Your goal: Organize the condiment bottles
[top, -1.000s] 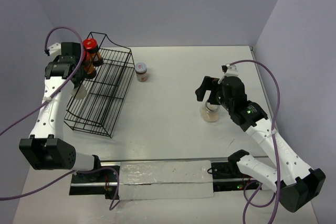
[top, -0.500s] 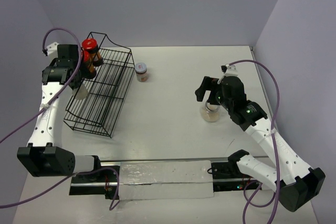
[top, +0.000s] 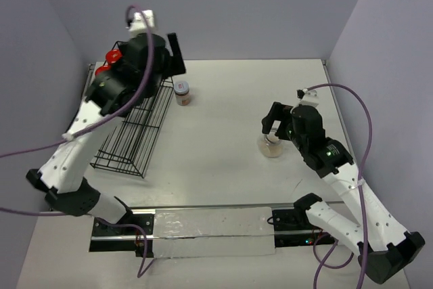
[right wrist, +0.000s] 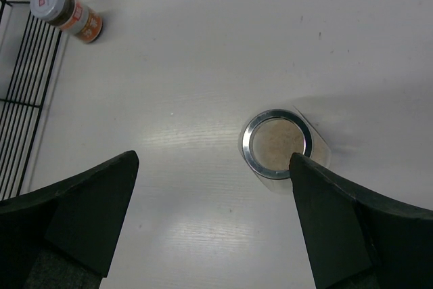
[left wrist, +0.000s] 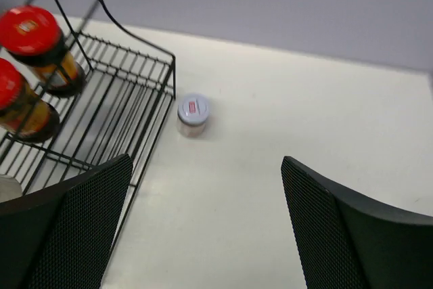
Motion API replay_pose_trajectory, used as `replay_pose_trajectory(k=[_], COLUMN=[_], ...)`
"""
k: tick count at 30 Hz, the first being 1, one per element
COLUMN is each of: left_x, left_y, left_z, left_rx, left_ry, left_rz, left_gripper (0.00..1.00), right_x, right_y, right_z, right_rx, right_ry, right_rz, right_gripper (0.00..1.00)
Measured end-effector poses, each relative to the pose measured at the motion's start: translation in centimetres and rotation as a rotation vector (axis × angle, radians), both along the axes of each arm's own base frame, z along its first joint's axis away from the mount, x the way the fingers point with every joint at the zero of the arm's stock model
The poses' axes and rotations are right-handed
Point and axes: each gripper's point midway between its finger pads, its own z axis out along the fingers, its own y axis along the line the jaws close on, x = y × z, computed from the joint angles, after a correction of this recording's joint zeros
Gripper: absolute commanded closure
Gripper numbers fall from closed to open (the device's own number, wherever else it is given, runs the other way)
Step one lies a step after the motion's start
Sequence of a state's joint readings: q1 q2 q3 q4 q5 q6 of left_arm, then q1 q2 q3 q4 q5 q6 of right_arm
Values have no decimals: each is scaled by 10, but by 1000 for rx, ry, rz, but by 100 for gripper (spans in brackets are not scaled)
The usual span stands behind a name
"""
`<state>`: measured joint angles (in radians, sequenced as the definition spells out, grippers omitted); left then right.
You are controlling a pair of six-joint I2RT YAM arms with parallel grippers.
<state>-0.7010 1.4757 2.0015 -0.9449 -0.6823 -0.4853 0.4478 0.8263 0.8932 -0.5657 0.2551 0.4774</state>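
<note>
Two red-lidded jars [left wrist: 27, 28] [left wrist: 8, 87] with dark contents stand on the upper tier of the black wire rack [left wrist: 139, 96]; their lids [top: 114, 55] also show beside the left arm in the top view. A silver-lidded jar [left wrist: 193, 114] [top: 182, 92] [right wrist: 67, 11] stands on the table just right of the rack. My left gripper [left wrist: 203, 228] [top: 176, 52] hangs high over the rack's right edge, open and holding nothing. A wider clear jar of beige powder [right wrist: 277, 143] [top: 272, 145] stands mid-right. My right gripper [right wrist: 213, 214] [top: 274, 125] hovers open above it, its right finger over the jar's rim.
The rack [top: 128, 133] lies along the table's left side, partly hidden by the left arm. Purple cables loop off both arms. A foil-covered strip [top: 210, 231] runs along the near edge. Walls close in the back and both sides.
The left gripper opened over the rack, letting go of a pale jar on it. That arm then rose and swung right over the rack. The right arm shifted slightly, still open.
</note>
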Motion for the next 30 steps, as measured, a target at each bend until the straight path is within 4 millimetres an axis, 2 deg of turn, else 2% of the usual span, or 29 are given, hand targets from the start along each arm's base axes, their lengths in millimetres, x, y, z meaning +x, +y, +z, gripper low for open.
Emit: replay_pose_trajectory(k=[2, 3, 7, 9, 12, 14, 17, 23, 26, 30], left_x=[3, 7, 16, 21, 31, 40, 65, 112, 124, 133], left_y=[-30, -45, -98, -117, -131, -132, -129, -79, -66, -68], left_z=[-17, -33, -122, -158, -197, -217, -233, -260, -269, -281], left_rx=[31, 39, 101, 123, 140, 148, 112, 30, 19, 24], left_ry=[35, 65, 245, 322, 400, 441, 464, 501, 506, 516], left_rz=[-55, -85, -198, -223, -202, -167, -90, 72, 112, 118], left_gripper=[0, 0, 0, 0, 2, 4, 6, 6, 6, 5], right_x=[-4, -5, -15, -20, -23, -23, -23, -22, -21, -21], right_y=[-6, -11, -31, -38, -41, -41, -41, -39, -37, -34], right_z=[1, -1, -26, -35, -37, -35, -34, -32, -31, -30], right_rx=[-1, -2, -30, -36, -27, -16, -14, -7, -3, 1], right_ry=[-10, -11, 41, 63, 62, 53, 52, 49, 51, 55], right_rz=[-23, -45, -125, -152, -170, -174, -174, -165, -157, -142], right_gripper=[0, 0, 0, 0, 0, 0, 0, 0, 0, 0])
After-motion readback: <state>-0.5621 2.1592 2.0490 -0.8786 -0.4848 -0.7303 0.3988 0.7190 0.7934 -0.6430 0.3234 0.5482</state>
